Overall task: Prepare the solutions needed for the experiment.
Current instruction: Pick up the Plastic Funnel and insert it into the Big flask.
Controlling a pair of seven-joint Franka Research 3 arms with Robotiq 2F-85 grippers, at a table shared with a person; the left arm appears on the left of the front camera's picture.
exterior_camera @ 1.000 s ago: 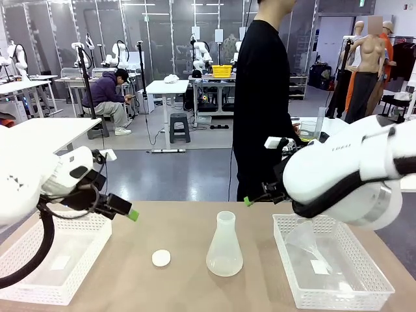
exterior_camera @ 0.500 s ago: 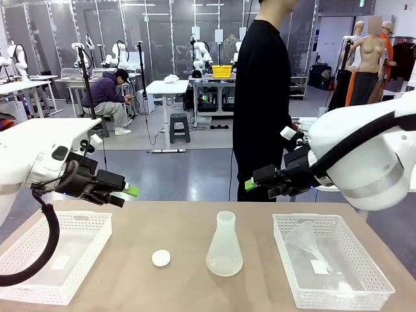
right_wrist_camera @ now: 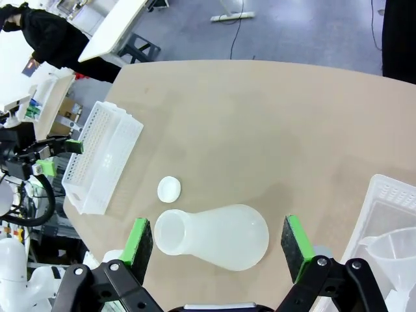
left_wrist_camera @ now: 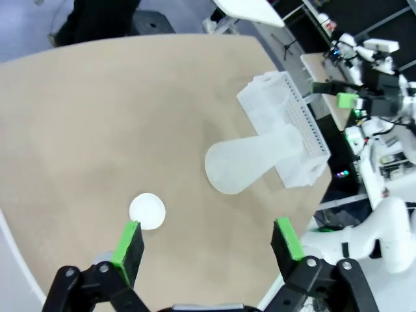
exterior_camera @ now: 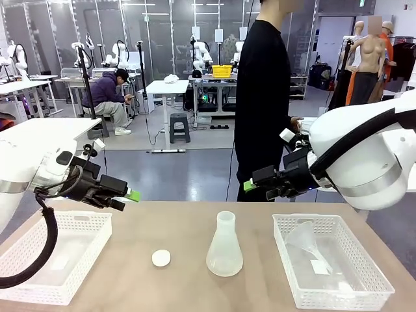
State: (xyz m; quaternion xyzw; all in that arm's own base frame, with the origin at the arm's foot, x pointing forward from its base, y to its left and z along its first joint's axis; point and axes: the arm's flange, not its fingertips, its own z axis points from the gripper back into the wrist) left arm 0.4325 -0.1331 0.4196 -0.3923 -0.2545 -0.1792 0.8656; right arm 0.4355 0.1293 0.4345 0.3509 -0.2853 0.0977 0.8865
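Note:
A translucent conical flask stands upright at the table's middle; I see no liquid in it, and the solutions are out of view. A white round cap lies to its left. My left gripper hovers open above the table's left side, pointing toward the middle. My right gripper hovers open above the far right, pointing left. In the left wrist view the flask and cap lie well beyond my open left gripper. In the right wrist view the flask lies beyond my open right gripper.
A white basket sits at the table's left. Another basket at the right holds a clear funnel. A person in black stands at the far edge, side-on.
Both arms have lifted and swung their grippers level over the table. The left gripper rose a little; the right arm drew back and up. Flask and cap have not moved.

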